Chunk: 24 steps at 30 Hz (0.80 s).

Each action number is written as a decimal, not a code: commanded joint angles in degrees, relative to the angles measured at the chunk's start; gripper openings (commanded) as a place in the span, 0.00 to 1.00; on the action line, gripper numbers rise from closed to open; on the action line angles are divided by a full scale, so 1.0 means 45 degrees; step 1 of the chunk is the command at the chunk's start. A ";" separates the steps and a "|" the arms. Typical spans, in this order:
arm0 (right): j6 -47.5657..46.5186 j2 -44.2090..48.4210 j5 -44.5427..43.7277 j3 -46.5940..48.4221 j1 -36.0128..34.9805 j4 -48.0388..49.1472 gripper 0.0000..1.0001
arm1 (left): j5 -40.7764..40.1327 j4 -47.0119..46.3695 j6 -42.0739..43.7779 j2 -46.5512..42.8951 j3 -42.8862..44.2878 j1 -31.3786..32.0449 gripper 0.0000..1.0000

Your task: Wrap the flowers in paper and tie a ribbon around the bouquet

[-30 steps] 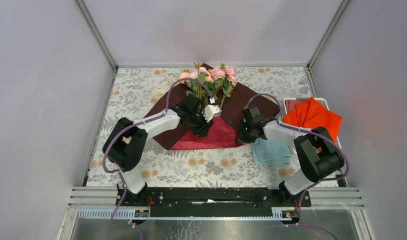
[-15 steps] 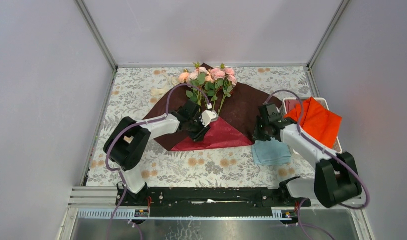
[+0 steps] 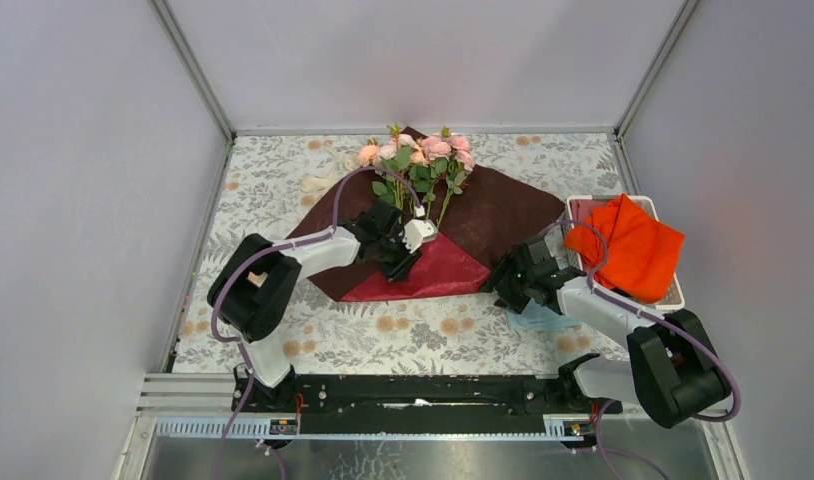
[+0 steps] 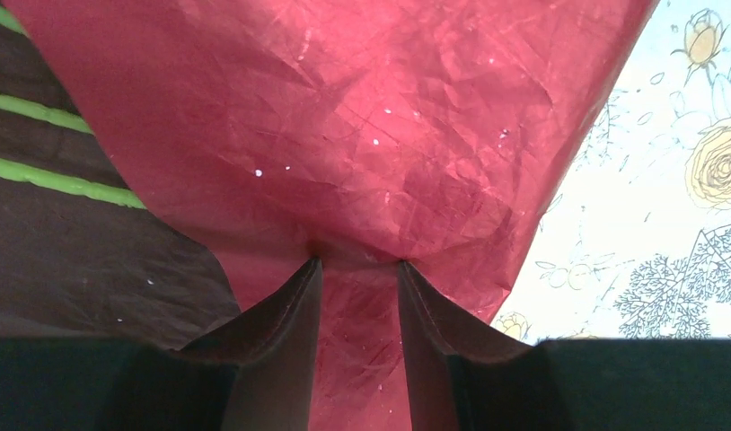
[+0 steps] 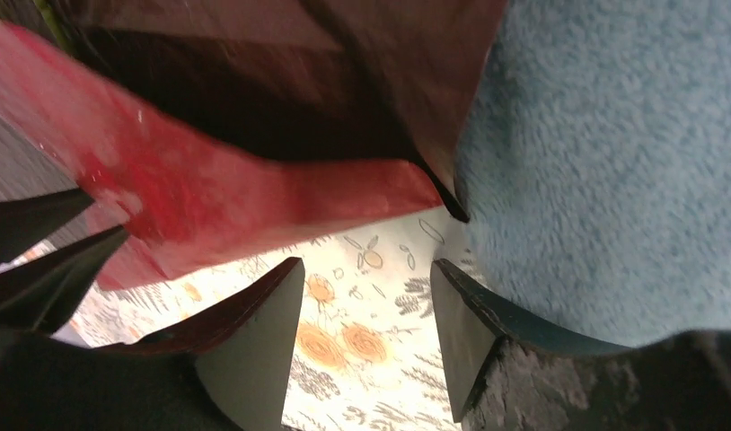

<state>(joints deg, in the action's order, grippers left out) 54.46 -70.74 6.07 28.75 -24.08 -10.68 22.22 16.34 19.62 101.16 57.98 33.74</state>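
Note:
The pink flowers point(image 3: 419, 150) lie on the dark paper point(image 3: 495, 213), blooms at the far end. Their green stems point(image 4: 57, 180) run under a crimson flap point(image 3: 435, 273) folded over from the near side. My left gripper point(image 3: 400, 253) bears down on that flap. In the left wrist view its jaws stand partly apart, the fingertips point(image 4: 310, 269) pressing into the crinkled crimson paper point(image 4: 362, 135). My right gripper point(image 3: 511, 283) hovers at the flap's right corner, open point(image 5: 366, 267), only tablecloth between its fingers. The cream ribbon point(image 3: 317, 182) lies left of the paper.
A white tray point(image 3: 584, 201) at the right holds an orange-red cloth point(image 3: 631, 250). A light blue cloth point(image 5: 613, 171) lies right beside my right fingers, mostly under that arm point(image 3: 536, 318). Grey walls enclose the patterned tablecloth point(image 3: 403, 335).
My right gripper has gone from shut to open and swung out right, then back down to the flap's right corner. The paper's right side now lies flatter. The left gripper has moved down a little.

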 commanded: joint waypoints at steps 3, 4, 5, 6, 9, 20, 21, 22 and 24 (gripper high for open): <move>0.1581 -0.0721 -0.0728 -0.0461 -0.0094 0.2009 0.61 | 0.0235 0.0113 0.0113 0.0024 0.1136 0.0090 0.43; 0.1596 -0.0810 -0.0929 -0.0504 -0.0099 0.2081 0.60 | 0.0303 0.0331 0.0113 0.0068 0.1485 0.0187 0.43; 0.1549 -0.0895 -0.1083 -0.0510 -0.0089 0.2136 0.60 | 0.0330 0.0684 0.0118 0.0071 0.1815 0.0339 0.44; 0.1509 -0.0944 -0.1267 -0.0479 -0.0098 0.2138 0.59 | 0.0401 0.0937 0.0156 0.0023 0.2140 0.0563 0.44; 0.1315 -0.0932 -0.1779 -0.0361 -0.0094 0.2124 0.54 | 0.0746 0.1319 0.0094 -0.0142 0.2896 0.1335 0.46; 0.0292 -0.0698 -0.3095 -0.0010 -0.0099 0.1624 0.47 | 0.0260 0.0776 -0.0713 0.2673 0.4446 0.2503 0.46; 0.0278 -0.0707 -0.3151 -0.0018 -0.0099 0.1657 0.47 | 0.0222 0.0756 -0.0700 0.2939 0.4544 0.2498 0.46; 0.0195 -0.0706 -0.3158 -0.0034 -0.0097 0.1753 0.47 | 0.0190 0.0763 -0.0699 0.3118 0.4642 0.2502 0.46; 0.0024 -0.0785 -0.3209 -0.0065 -0.0098 0.2040 0.47 | 0.0164 0.0675 -0.0695 0.3384 0.4664 0.2508 0.46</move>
<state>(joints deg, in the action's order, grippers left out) 57.10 -74.19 -3.77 27.90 -24.27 -1.32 24.49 20.40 17.39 114.54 77.17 45.32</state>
